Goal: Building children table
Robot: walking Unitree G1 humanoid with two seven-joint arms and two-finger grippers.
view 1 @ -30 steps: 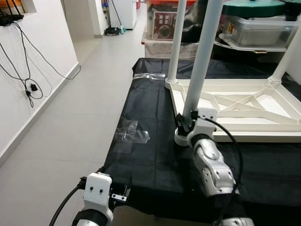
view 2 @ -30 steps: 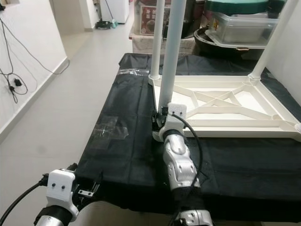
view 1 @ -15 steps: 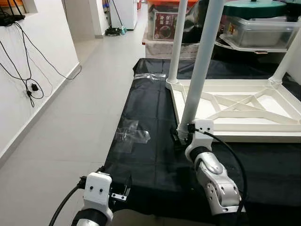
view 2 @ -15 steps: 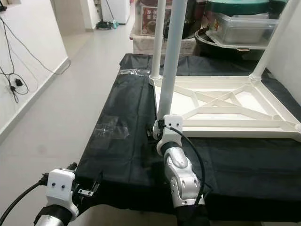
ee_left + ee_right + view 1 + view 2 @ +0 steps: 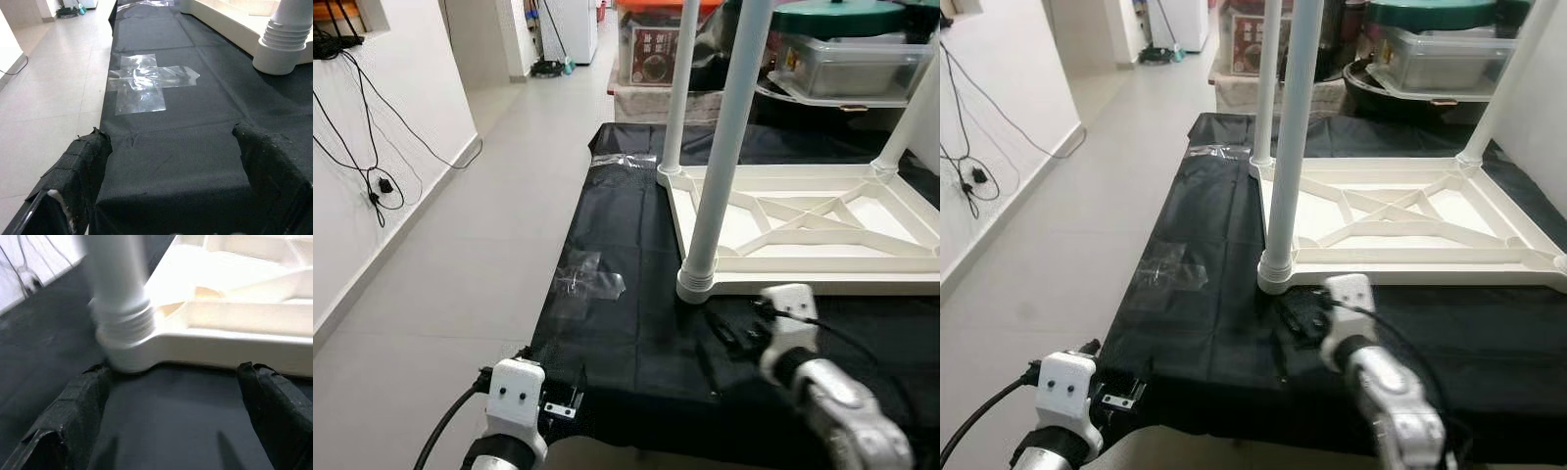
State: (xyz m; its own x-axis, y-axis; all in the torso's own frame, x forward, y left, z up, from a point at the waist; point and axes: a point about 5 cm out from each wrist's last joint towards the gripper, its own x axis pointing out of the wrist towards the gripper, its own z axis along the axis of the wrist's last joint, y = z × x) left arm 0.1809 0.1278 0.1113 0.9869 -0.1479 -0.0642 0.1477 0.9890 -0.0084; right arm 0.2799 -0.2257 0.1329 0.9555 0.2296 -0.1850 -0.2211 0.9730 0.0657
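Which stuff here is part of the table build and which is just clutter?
Job:
- white tabletop, upside down on the black cloth
- near white leg, upright in its corner socket
- far white leg, also upright
- right gripper, open beside the near leg's base

Lying about:
- clear tape patch on the cloth
- plastic storage bin behind
- wall cables
- left gripper, open at the cloth's near edge

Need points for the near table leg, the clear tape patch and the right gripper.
near table leg point(image 5: 717, 186), left eye view, mid-shaft of the white tube.
clear tape patch point(image 5: 146, 83), left wrist view, centre of the patch.
right gripper point(image 5: 171, 423), right wrist view, midway between its fingertips.
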